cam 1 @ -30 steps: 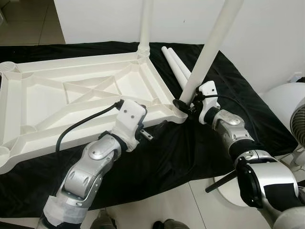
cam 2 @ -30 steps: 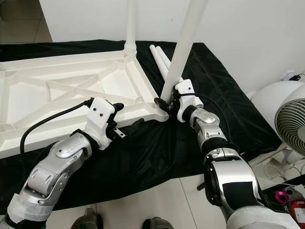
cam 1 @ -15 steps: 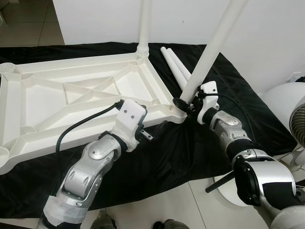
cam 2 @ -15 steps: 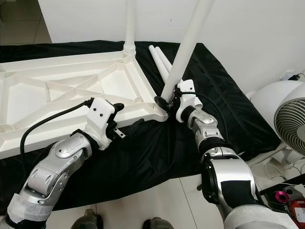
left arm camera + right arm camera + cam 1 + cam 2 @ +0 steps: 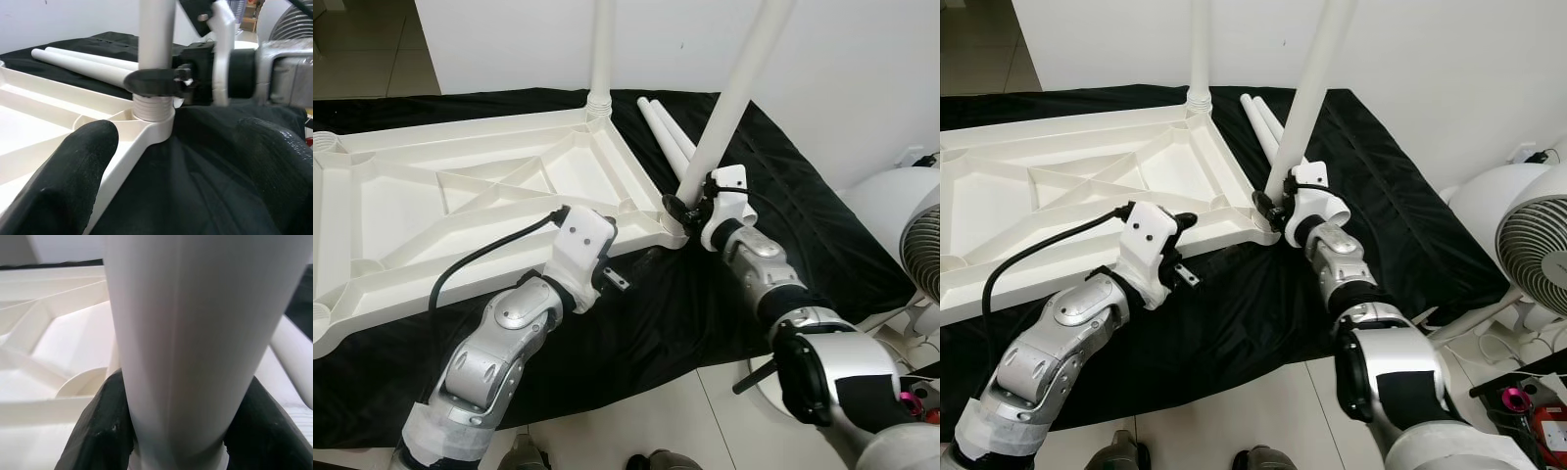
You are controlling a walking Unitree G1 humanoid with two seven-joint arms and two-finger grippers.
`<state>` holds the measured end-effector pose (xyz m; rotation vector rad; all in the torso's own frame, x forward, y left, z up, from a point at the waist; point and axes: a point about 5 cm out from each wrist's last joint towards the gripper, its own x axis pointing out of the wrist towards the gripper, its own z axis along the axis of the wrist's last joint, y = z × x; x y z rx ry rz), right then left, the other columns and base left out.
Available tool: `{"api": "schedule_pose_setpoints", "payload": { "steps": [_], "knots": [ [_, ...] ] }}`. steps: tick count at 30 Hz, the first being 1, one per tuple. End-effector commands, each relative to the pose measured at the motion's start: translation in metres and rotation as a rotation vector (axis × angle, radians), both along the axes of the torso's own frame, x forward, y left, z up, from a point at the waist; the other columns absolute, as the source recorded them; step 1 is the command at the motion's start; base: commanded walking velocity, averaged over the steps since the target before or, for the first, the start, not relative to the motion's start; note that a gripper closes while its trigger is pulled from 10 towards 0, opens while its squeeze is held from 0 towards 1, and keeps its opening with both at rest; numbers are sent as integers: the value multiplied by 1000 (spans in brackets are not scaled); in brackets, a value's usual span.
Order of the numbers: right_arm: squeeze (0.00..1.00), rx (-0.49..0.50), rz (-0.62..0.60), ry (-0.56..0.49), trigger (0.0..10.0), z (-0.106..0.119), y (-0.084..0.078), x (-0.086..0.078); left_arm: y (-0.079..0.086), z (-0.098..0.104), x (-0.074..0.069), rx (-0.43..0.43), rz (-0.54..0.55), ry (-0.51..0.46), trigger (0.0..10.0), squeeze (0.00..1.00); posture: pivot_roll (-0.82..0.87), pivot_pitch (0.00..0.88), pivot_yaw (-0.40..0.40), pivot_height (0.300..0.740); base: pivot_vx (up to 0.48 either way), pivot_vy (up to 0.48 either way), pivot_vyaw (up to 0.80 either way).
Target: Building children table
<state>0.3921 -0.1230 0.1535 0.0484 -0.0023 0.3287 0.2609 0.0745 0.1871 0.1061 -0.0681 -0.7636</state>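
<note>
Right gripper (image 5: 680,208) still clamped on table leg (image 5: 736,90), now steeper; left gripper (image 5: 166,161) open alongside.

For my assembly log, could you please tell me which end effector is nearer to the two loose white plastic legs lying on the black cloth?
Right. The right end effector, clamped on the white leg at the tabletop's corner socket, sits just in front of the two loose white plastic legs. The left end effector hovers open farther from them, by the tabletop's near edge.

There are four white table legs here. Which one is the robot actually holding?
The leaning leg at the tabletop's near corner, gripped near its base by the right claw. Another leg stands unheld at the far corner; two spare legs lie on the black cloth.
</note>
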Motion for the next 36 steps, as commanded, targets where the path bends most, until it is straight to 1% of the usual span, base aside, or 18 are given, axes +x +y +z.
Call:
{"api": "schedule_pose_setpoints", "payload": {
  "steps": [1, 4, 5, 7, 9, 10, 11, 12, 13, 21, 25, 26, 30, 31, 32, 34, 35, 36],
  "knots": [
    [0, 23, -98, 76, 10000, -15, -1, -3, -3, -2, -3, 1, -23, 14, 10000, 0, 27, 77, -88, 740, 0, 0, 0],
    [0, 46, -137, 76, 10000, -15, 6, -4, -3, -2, -3, 0, -21, 14, 10000, 0, 26, 81, -93, 740, 0, 0, 0],
    [0, 71, -179, 70, 10000, -16, 16, -6, -3, -2, -3, -2, -17, 16, 10000, 0, 25, 81, -94, 740, 0, 0, 0],
    [0, 71, -179, 70, 10000, -16, 16, -6, -3, -2, -3, -2, -17, 16, 10000, 0, 25, 81, -94, 740, 0, 0, 0],
    [0, 89, -222, 64, 10000, -17, 24, -9, -3, -2, -3, -4, -13, 17, 10000, 0, 27, 84, -99, 740, 0, 0, 0],
    [0, 89, -222, 64, 10000, -17, 24, -9, -3, -2, -3, -4, -13, 17, 10000, 0, 27, 84, -99, 740, 0, 0, 0],
    [0, 111, -319, 64, 10000, -20, 31, -15, -2, -2, -3, -7, -7, 16, 10000, 0, 21, 84, -102, 740, 0, 0, 0],
    [0, 111, -319, 64, 10000, -20, 31, -15, -2, -2, -3, -7, -7, 16, 10000, 0, 21, 84, -102, 740, 0, 0, 0],
    [0, 122, -354, 71, 10000, -21, 32, -18, -2, -2, -3, -8, -5, 16, 10000, 0, 21, 84, -102, 740, 0, 0, 0],
    [0, 129, -366, 65, 10000, -21, 40, -25, -2, -3, -1, -7, -3, 14, 10000, 0, 9, 83, -97, 740, 0, 0, 0],
    [0, 111, -325, -6, 10000, -13, 39, -24, -2, -3, -1, -3, -4, 13, 10000, 0, 11, 86, -96, 740, 0, 0, 0],
    [1000, 117, -308, -40, 10000, -9, 36, -24, -2, -3, -1, -2, -4, 14, 10000, 0, 12, 85, -95, 740, 0, 0, 0],
    [1000, 130, -292, -69, 10000, -5, 33, -23, -2, -3, -1, -2, -4, 14, 10000, 0, 15, 84, -95, 740, 0, 0, 0],
    [1000, 130, -276, -109, 10000, 1, 27, -23, -1, -3, -1, 0, -3, 15, 10000, 0, 15, 83, -95, 740, 0, 0, 0],
    [1000, 130, -276, -109, 10000, 1, 27, -23, -1, -3, -1, 0, -3, 15, 10000, 0, 15, 83, -95, 740, 0, 0, 0],
    [1000, 111, -206, -153, 10000, 7, 15, -23, -1, -3, -1, 2, -1, 14, 10000, 0, 15, 78, -94, 740, 0, 0, 0],
    [1000, 111, -206, -153, 10000, 7, 15, -23, -1, -3, -1, 2, -1, 14, 10000, 0, 15, 78, -94, 740, 0, 0, 0],
    [404, 95, -175, -162, 10000, 9, 9, -24, -1, -3, -1, 2, -1, 14, 10000, 0, 13, 76, -93, 740, 0, 0, 0]
  ]
}}
